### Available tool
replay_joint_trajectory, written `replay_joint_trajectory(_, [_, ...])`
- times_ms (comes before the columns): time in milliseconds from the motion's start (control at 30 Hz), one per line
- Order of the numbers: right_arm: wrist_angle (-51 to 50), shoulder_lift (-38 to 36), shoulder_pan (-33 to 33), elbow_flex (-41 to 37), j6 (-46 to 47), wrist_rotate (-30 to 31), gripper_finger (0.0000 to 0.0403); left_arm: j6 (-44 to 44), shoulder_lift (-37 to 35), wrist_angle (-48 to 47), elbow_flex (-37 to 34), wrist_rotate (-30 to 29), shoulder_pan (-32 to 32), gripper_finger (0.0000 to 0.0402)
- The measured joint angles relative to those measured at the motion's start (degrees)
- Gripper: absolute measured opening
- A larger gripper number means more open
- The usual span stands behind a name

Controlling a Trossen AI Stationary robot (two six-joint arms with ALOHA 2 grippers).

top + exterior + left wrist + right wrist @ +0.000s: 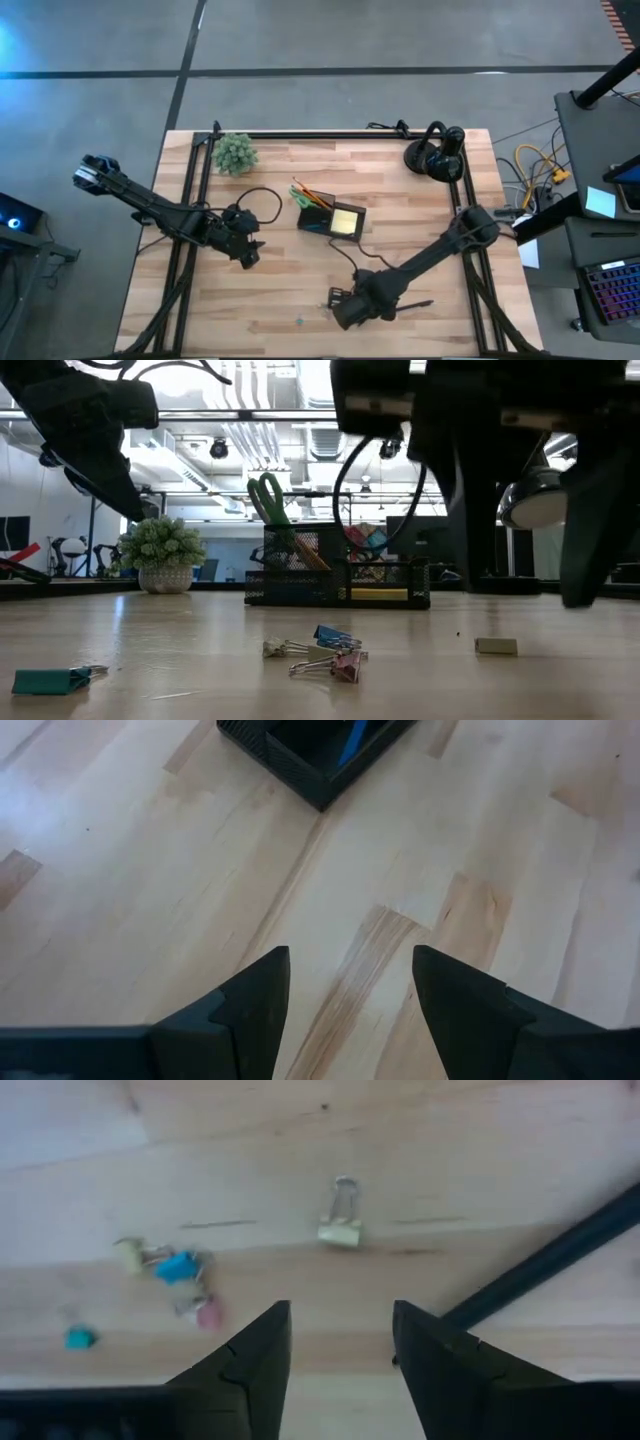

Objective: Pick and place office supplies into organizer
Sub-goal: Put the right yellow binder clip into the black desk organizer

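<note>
The black organizer [318, 220] stands mid-table with a yellow sticky-note pad [348, 219], orange pencils [312, 197] and green-handled scissors [268, 500] in it. Several small binder clips [178, 1267] lie loose on the wood near the table's front edge, a gold one [340, 1226] apart from the rest. A black pen [415, 303] lies beside them. My right gripper [340, 1365] hangs open above the table just next to the clips, pointing steeply down, with nothing between its fingers. My left gripper [248, 252] waits open, left of the organizer [310, 755], above bare wood.
A small green potted plant [236, 153] stands at the far left and a round black headphone-like object [437, 153] at the far right. A teal clip [55, 679] lies alone near the front edge. Bare wood stretches between the organizer and the clips.
</note>
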Motion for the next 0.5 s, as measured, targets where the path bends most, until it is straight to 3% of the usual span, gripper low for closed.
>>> replay_joint_trajectory(200, [0.14, 1.49, -0.74, -0.04, -1.42, 0.25, 0.0148, 2.03, -0.01, 0.20, -0.04, 0.00, 0.00, 0.0199])
replay_joint_trajectory(500, [-3.28, 2.34, -1.06, -0.06, 0.03, -0.18, 0.0157, 2.94, -0.01, 0.20, -0.13, 0.15, 0.00, 0.0199])
